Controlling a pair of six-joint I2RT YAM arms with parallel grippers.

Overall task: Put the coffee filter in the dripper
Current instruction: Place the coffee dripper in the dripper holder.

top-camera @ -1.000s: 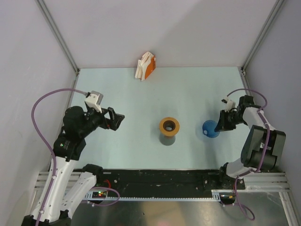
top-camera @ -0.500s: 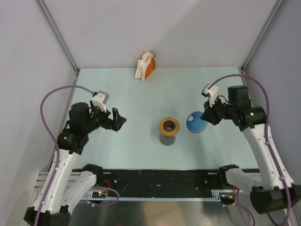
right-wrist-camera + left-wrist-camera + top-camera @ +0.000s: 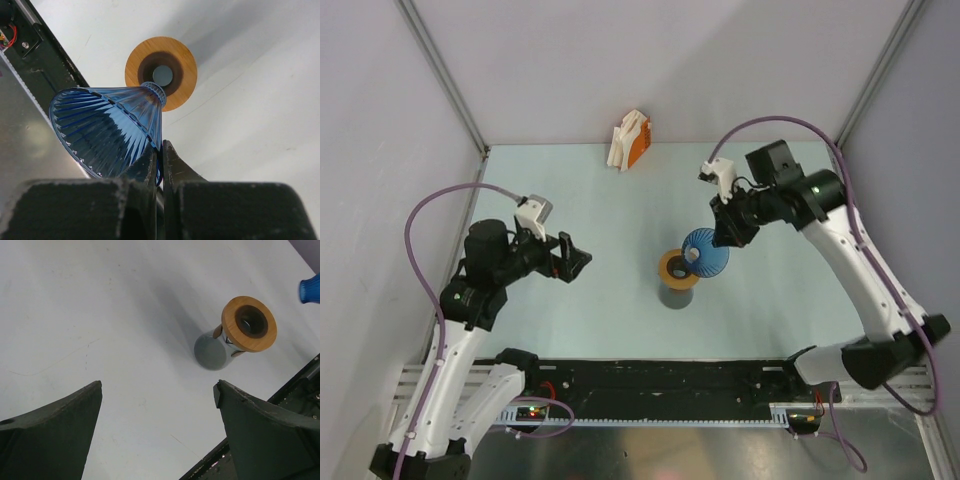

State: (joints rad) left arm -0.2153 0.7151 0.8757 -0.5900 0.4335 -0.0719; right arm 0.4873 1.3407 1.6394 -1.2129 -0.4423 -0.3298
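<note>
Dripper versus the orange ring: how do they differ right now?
The dripper is a blue ribbed cone; the orange ring is flat. The dripper hangs tilted in the right gripper, which is shut on its rim; the orange ring lies level on the grey cup. Both are round with a centre hole.

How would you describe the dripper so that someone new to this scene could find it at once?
Start at the middle of the pale table, where a dark grey cup stands topped by a flat orange ring. Just right of that ring, held up by the right gripper, is the dripper: the only blue thing there, a ribbed cone, tipped sideways.
</note>
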